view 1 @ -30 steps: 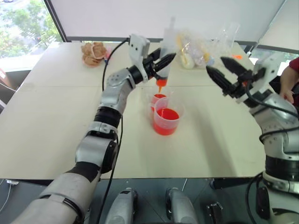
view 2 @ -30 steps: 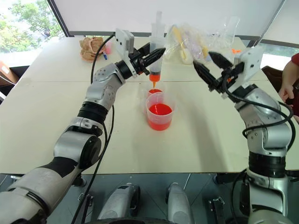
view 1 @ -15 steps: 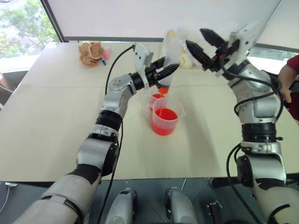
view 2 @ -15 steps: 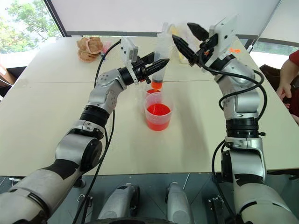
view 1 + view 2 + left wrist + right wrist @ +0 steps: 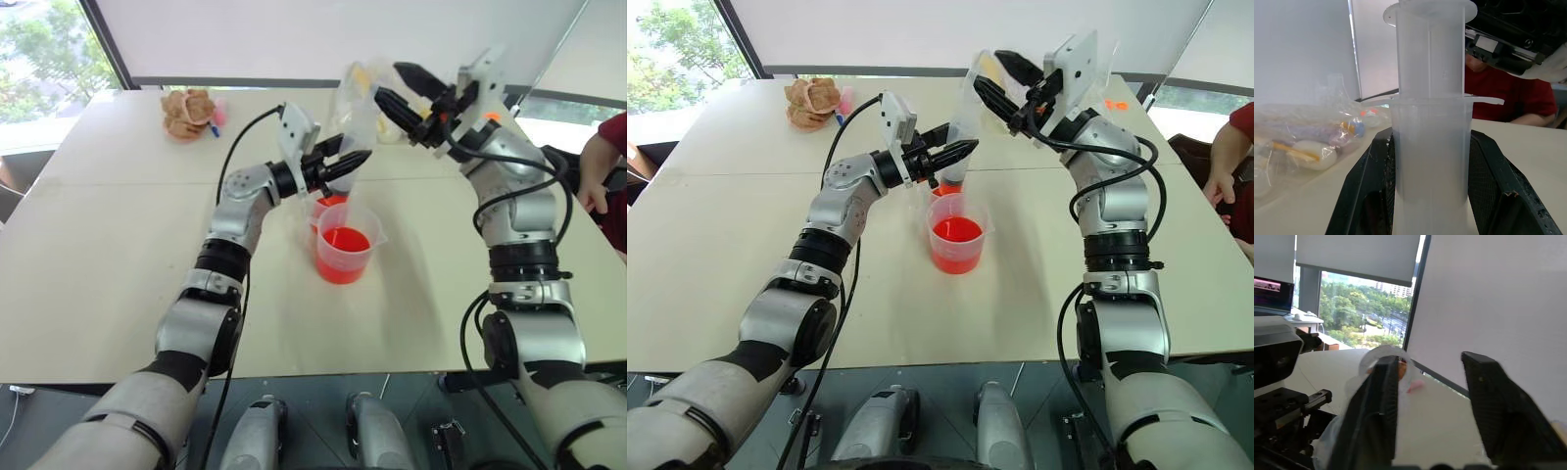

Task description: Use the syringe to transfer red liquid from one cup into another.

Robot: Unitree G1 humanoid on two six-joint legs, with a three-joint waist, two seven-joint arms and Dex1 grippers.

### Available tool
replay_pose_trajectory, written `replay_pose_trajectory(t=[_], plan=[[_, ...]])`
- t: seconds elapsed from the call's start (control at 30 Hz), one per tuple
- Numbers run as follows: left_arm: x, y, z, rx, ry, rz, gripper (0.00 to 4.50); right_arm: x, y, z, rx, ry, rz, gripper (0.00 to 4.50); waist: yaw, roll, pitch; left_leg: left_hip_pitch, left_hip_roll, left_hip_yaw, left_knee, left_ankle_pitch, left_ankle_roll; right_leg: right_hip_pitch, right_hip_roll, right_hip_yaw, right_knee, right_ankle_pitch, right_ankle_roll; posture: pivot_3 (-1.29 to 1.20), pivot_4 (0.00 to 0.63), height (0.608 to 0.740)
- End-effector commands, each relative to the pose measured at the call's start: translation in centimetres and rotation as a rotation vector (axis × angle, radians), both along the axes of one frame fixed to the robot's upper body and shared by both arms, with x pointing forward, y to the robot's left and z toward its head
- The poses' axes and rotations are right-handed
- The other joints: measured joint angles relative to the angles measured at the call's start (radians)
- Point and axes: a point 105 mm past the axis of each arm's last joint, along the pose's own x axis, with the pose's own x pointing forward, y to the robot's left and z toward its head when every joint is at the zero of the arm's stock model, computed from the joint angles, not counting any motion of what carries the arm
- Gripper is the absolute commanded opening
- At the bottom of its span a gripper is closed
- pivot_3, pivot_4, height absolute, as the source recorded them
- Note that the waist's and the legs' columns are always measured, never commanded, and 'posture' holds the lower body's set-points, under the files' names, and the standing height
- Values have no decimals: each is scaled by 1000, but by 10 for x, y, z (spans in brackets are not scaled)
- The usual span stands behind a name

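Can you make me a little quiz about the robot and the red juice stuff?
1. True or false: the left gripper is shut on the syringe.
2. Where is the syringe's tip? A) over the small cup behind the big cup B) lying on the table C) inside the plastic bag
3. Fill in: the right gripper is up by the syringe's ____ end.

Key: 1 true. 2 A. 3 top, where the plunger sticks out; its fingers look apart.
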Motion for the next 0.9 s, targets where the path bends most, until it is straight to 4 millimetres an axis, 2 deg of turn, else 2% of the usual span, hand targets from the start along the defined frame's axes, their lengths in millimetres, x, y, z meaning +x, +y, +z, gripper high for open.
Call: replay_pose_trajectory(t=[0.03, 0.23, 0.5, 0.9], plan=[[-4, -5, 20, -25, -71, -11, 1387, -8, 16, 16, -16, -67, 57, 11, 0, 0, 0, 0, 0, 0, 0, 0, 0, 0, 0, 0, 0, 0, 0, 0, 150, 737], [-3, 1, 33, -80, -79, 13, 1387, -10, 30, -1, -44, -27, 97, 11, 1, 0, 0, 0, 0, 0, 0, 0, 0, 0, 0, 0, 0, 0, 0, 0, 150, 737], [-4, -1, 45, -111, -101, 14, 1387, -14, 43, -18, -50, 23, 141, 11, 0, 0, 0, 0, 0, 0, 0, 0, 0, 0, 0, 0, 0, 0, 0, 0, 150, 737], [-3, 2, 58, -139, -124, 29, 1387, -15, 54, -41, -51, 94, 163, 11, 0, 0, 0, 0, 0, 0, 0, 0, 0, 0, 0, 0, 1, 0, 0, 0, 150, 737]])
